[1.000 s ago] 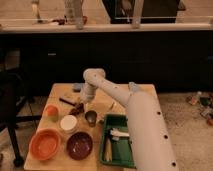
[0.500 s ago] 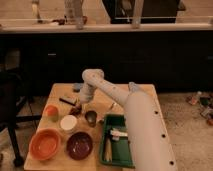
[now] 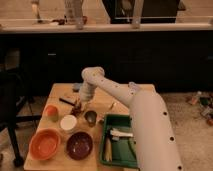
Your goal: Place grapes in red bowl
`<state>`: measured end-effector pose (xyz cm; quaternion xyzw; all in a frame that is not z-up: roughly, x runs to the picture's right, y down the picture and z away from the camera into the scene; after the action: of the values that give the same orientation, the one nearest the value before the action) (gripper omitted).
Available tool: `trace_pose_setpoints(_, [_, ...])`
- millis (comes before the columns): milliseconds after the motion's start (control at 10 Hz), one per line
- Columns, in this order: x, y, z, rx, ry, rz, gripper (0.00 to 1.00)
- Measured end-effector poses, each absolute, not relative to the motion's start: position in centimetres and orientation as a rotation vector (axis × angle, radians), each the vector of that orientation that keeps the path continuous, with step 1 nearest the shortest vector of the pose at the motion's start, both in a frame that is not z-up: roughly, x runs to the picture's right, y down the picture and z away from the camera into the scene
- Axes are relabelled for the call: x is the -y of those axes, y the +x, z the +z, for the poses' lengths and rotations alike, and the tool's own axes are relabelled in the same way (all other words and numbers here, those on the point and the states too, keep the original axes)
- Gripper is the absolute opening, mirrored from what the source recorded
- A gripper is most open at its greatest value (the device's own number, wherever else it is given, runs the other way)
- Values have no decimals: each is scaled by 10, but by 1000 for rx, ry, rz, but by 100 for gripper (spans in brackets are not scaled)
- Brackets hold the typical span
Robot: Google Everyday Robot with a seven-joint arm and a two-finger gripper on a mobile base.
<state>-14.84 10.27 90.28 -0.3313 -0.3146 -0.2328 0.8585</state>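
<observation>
The grapes point(image 3: 76, 109) are a small dark reddish bunch lying on the wooden table point(image 3: 102, 100), just left of the small metal cup point(image 3: 90, 117). My gripper point(image 3: 78, 106) reaches down from the white arm and sits right on the bunch, shut on it, hiding much of it. The grapes still rest low at the table. The red bowl point(image 3: 45, 143), bright orange-red with a paler inside, stands at the table's front left, well below and left of the gripper.
A dark maroon bowl point(image 3: 80, 145) sits right of the red bowl. A small white bowl point(image 3: 68, 122) and an orange cup point(image 3: 50, 111) stand between gripper and red bowl. A green tray point(image 3: 116, 131) with utensils lies at the right. A dark chair point(image 3: 12, 105) stands left.
The gripper has stayed down at the grapes and its fingers have closed on the bunch. The bowls, cup and tray have not moved.
</observation>
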Motion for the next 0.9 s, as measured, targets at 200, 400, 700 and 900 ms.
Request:
trace_pose_setpoints(200, [-90,-147,890,657,-650,-501,12])
trace_pose_setpoints(400, [-78,-147,877,657,-607,-514,12])
trace_pose_setpoints(700, [-59,-153,854,675,-548,-540,12])
trace_pose_setpoints(900, [-48,-161,836,692,-508,-569,12])
